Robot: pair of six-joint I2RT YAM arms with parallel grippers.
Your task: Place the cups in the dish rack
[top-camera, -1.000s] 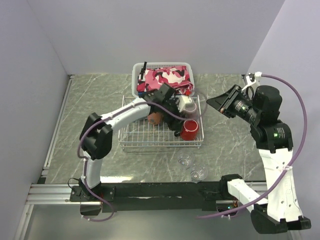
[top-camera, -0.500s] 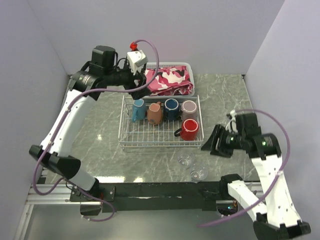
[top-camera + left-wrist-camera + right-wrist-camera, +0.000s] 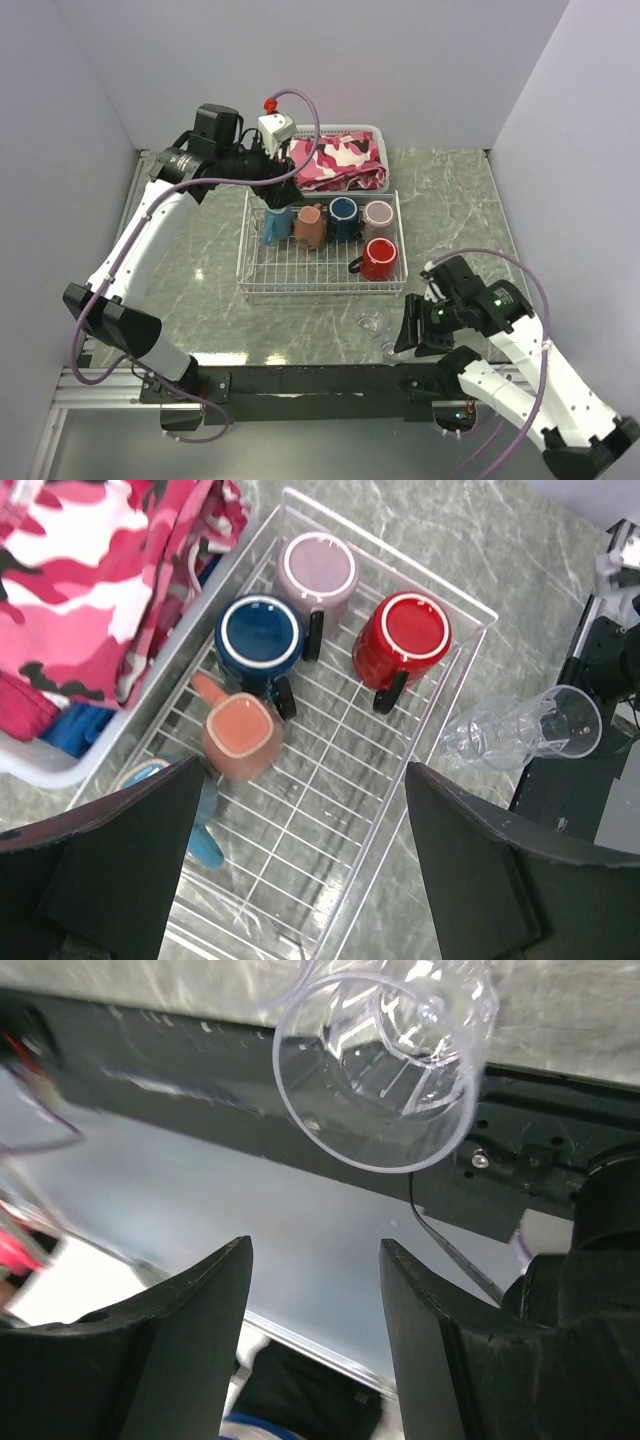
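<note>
The white wire dish rack (image 3: 255, 270) holds five mugs: teal (image 3: 277, 220), terracotta (image 3: 308, 226), navy (image 3: 343, 214), mauve (image 3: 378, 213) and red (image 3: 379, 259). The left wrist view shows the mauve (image 3: 317, 570), navy (image 3: 258, 635), red (image 3: 402, 635) and terracotta (image 3: 240, 735) mugs; the teal one (image 3: 205, 845) is partly hidden by a finger. Two clear glasses (image 3: 372, 322) (image 3: 398, 347) lie on the table in front of the rack. My left gripper (image 3: 278, 186) (image 3: 305, 770) is open and empty above the rack's far left. My right gripper (image 3: 408, 336) (image 3: 312, 1250) is open, just right of the glasses, one glass's (image 3: 385, 1070) mouth facing it.
A white slotted basket (image 3: 270, 150) with pink camouflage cloth (image 3: 90, 590) stands behind the rack. The black base rail (image 3: 300, 382) runs along the table's front edge, close in front of the glasses. Walls close in the table on the left, back and right.
My left arm has lifted out of the rack to its far left corner. My right arm has swung down from the far right to the glasses at the front edge.
</note>
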